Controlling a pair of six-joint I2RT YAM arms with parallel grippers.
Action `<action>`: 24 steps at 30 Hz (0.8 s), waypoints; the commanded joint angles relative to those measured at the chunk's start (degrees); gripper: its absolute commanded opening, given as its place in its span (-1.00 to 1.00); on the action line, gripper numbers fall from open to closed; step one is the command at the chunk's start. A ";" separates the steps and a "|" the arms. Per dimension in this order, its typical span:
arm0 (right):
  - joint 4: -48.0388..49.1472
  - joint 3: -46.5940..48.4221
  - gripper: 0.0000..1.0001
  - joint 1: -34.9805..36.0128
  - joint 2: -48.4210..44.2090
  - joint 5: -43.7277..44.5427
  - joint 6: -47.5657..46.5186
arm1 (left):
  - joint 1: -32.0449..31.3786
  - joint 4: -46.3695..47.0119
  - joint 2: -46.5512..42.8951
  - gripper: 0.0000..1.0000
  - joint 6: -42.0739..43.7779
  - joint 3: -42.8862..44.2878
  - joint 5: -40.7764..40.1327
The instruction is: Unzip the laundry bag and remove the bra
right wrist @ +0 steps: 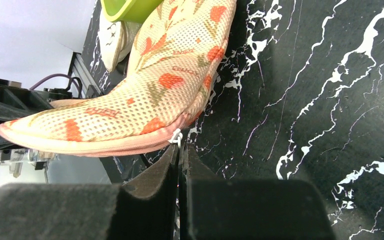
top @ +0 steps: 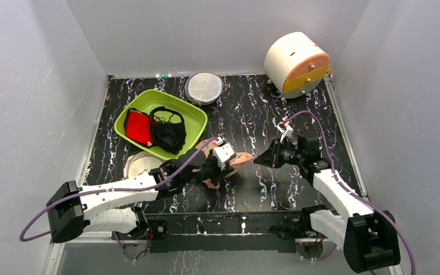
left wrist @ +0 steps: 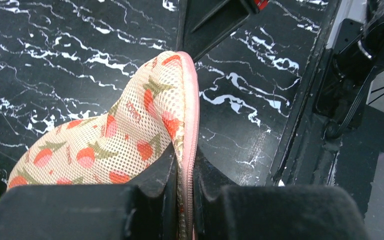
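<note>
Landmark: green tray point(top: 198, 116) on the counter point(top: 252, 109).

1. Laundry bag point(top: 236, 160): just off the tray's near right corner, close to its rim. It is raised off the counter at one end and held between my two hands. The strawberry-print mesh faces outward. The pink zip point(left wrist: 192, 125) is shut along all the rim I can see.

2. Left hand point(top: 217, 169): on the zipped rim of the bag. In the left wrist view the hand point(left wrist: 186, 186) is clamped on the zipped rim of the bag point(left wrist: 130, 135), with a finger pressed to each side of the seam.

3. Right hand point(top: 256, 160): on the end of the bag farther from the tray. In the right wrist view the hand point(right wrist: 180, 161) is closed, fingers meeting. The small white zip pull point(right wrist: 176, 137) is pinched at their tips, directly under the bag point(right wrist: 165, 85).

4. Tray contents: a red garment point(top: 138, 127) and a black bra point(top: 169, 133), side by side and touching.

5. Cream disc point(top: 139, 164): against the tray's near left edge.

6. Grey mesh disc point(top: 204, 87): just beyond the tray's far right corner.
</note>
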 commanded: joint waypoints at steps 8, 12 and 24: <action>5.80 0.06 -1.00 -0.27 3.60 2.16 -0.57 | 0.25 9.00 -4.79 -1.00 -0.20 -0.72 5.44; 3.29 1.53 -1.00 -0.25 1.97 5.00 -1.52 | 0.25 7.33 -3.15 -1.00 -0.13 0.02 4.43; -7.96 10.01 -0.33 -0.25 -1.85 18.94 -1.77 | 0.25 3.89 3.17 -1.00 -3.38 3.59 -1.60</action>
